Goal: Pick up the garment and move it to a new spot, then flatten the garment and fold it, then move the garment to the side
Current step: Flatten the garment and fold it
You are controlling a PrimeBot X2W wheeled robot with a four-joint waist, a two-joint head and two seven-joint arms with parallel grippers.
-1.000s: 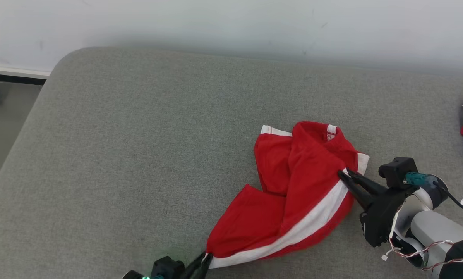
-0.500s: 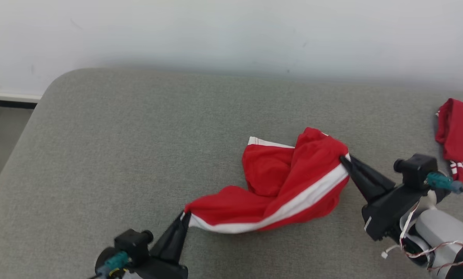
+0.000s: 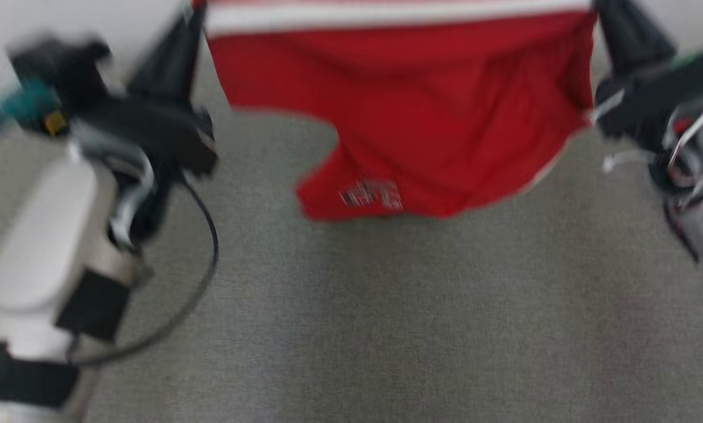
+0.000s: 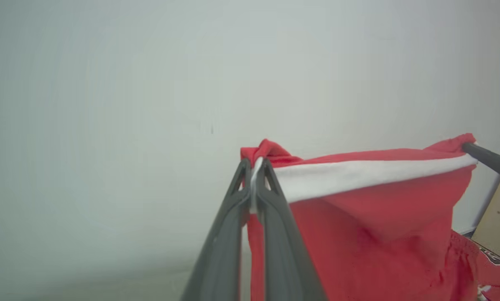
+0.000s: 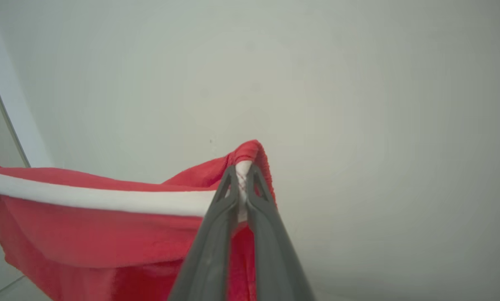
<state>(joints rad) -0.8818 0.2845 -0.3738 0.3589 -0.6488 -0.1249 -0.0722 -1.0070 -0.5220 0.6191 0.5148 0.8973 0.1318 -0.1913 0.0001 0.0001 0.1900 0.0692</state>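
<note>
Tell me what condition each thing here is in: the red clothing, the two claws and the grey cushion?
Red garment: hanging in the air, stretched wide by its white-striped edge.
Left gripper: shut on one end of that edge.
Right gripper: shut on the other end.
Grey cushion: lying under the garment, which seems to hang clear of it.

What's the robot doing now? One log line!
left gripper: shut on garment corner | right gripper: shut on other corner | garment: hanging spread above grey cushion
</note>
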